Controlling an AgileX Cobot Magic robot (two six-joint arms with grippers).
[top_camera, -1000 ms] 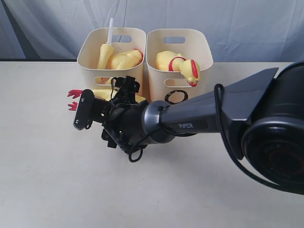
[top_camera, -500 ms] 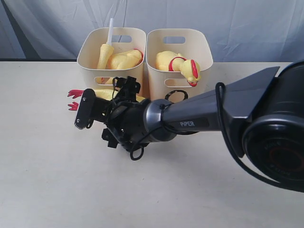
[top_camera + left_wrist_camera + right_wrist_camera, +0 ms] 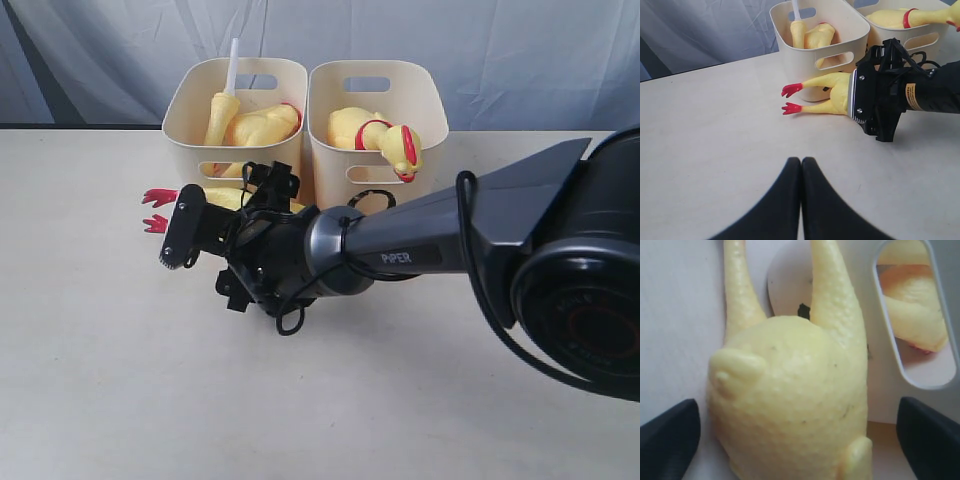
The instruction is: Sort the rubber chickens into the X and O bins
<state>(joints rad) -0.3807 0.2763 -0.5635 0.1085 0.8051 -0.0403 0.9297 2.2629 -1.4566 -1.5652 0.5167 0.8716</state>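
The rubber chicken (image 3: 832, 96) lay on the table (image 3: 100, 380) squarely between the spread jaws of the right gripper (image 3: 800, 440). Its plump body filled most of the gap, and neither fingertip (image 3: 670, 435) looked to be touching it yet. Its two thin legs ran on ahead of the gripper to the red feet (image 3: 155, 210), with the slotted wall of the left-hand bin (image 3: 190, 95) just beside it. That bin's mark was hidden. The O bin (image 3: 430, 110) stood further along behind the arm.

It looked light, hollow and very soft, with a pebbled skin that should offer some grip. A squeeze would likely dent it rather than break anything. The thick body seemed the best place to hold it, across its width as the jaws stood. The legs were too slim and floppy, and would dangle and swing once lifted. The head end could not be made out.

The left gripper (image 3: 801, 170) hung well back from the chicken, its fingers pressed together on nothing.
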